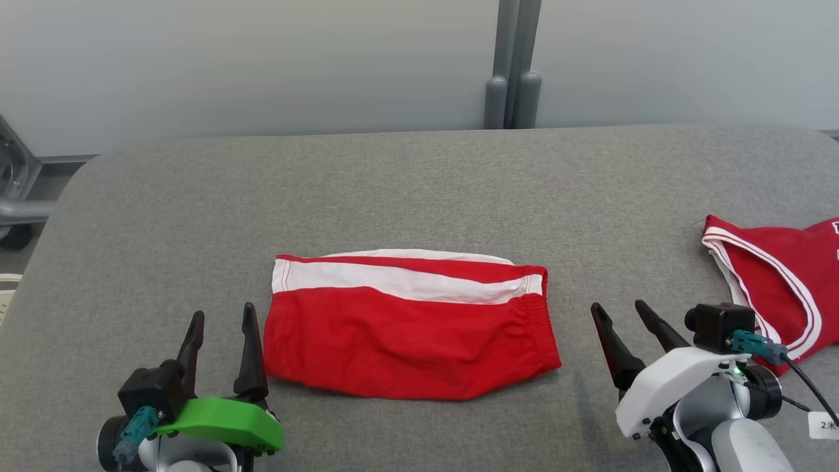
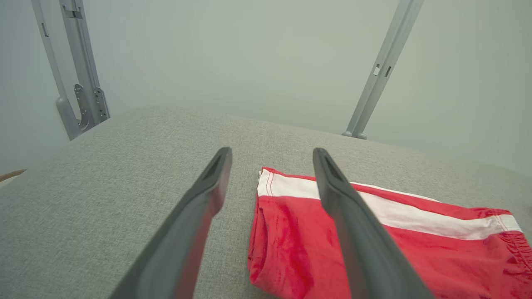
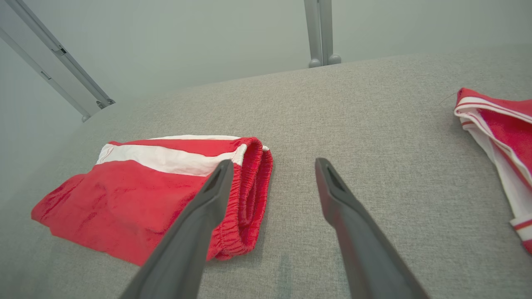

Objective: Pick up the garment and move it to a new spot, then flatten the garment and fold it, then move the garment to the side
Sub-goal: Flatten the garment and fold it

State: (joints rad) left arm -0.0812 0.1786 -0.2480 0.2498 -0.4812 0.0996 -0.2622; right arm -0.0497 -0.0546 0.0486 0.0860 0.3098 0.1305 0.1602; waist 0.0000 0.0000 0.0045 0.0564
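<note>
The garment (image 1: 409, 324) is a pair of red shorts with a white band, lying folded and flat in the middle of the grey table (image 1: 419, 190). At its left edge stands my left gripper (image 1: 221, 316), open, nothing between its fingers. In the left wrist view the garment (image 2: 415, 245) lies under and right of the left gripper (image 2: 272, 154). My right gripper (image 1: 623, 309) is open just right of the garment's elastic waistband. In the right wrist view the waistband end of the garment (image 3: 158, 187) sits left of the right gripper (image 3: 274, 164), apart from it.
A second red garment with white trim (image 1: 780, 282) lies at the table's right edge, close to my right wrist, and appears as the red garment (image 3: 503, 137) in the right wrist view. Grey posts (image 1: 514, 78) stand behind the table's far edge against a pale wall.
</note>
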